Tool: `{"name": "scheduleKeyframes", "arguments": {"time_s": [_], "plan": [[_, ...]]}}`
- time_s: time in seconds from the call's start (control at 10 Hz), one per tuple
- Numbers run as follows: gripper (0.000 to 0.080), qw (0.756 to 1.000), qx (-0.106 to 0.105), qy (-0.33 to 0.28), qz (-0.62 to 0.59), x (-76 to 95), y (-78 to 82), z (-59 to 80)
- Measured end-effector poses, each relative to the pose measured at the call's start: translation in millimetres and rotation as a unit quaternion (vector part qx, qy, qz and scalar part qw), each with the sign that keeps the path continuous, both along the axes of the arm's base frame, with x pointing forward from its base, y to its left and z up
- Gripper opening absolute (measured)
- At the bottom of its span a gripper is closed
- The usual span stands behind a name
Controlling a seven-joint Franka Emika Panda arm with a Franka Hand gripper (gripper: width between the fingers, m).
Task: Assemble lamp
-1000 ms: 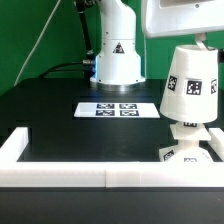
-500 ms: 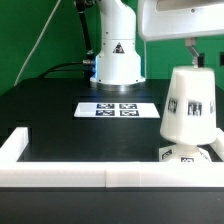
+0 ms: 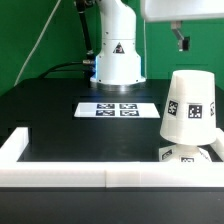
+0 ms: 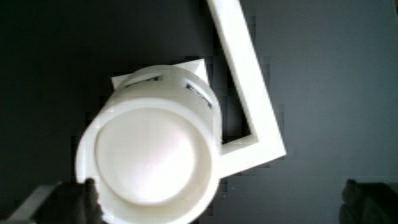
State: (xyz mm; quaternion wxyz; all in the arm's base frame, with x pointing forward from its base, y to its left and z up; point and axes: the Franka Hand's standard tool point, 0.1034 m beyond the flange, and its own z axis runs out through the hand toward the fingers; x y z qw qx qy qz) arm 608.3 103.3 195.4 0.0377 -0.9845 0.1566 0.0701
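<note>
While the shade (image 3: 190, 108) sat on the base (image 3: 186, 153), the gripper (image 3: 181, 41), fingers spread and empty, needed a straight upward retreat.

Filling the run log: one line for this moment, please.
gripper: open, above, clear | shade: seated over base | marker board: on table

The shade (image 3: 190, 108) is sitting on the base (image 3: 186, 154) at the bench's (image 3: 60, 120) near right corner. The marker board (image 3: 117, 109) is lying farther left, with the pedestal (image 3: 117, 55) standing behind it.
</note>
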Motion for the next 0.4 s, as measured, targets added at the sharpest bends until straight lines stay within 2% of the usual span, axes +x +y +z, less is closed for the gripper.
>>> {"name": "scheduleKeyframes", "arguments": {"time_s": [0.1, 0.2, 0.4], "plan": [[0.0694, 1.000, -0.019, 0.000, 0.011, -0.9, 6.5, 5.9], [0.0694, 1.000, -0.022, -0.002, 0.020, -1.9, 14.3, 8.7], [0.0698, 0.999, -0.043, -0.018, 0.004, -7.4, 32.7, 7.0]]}}
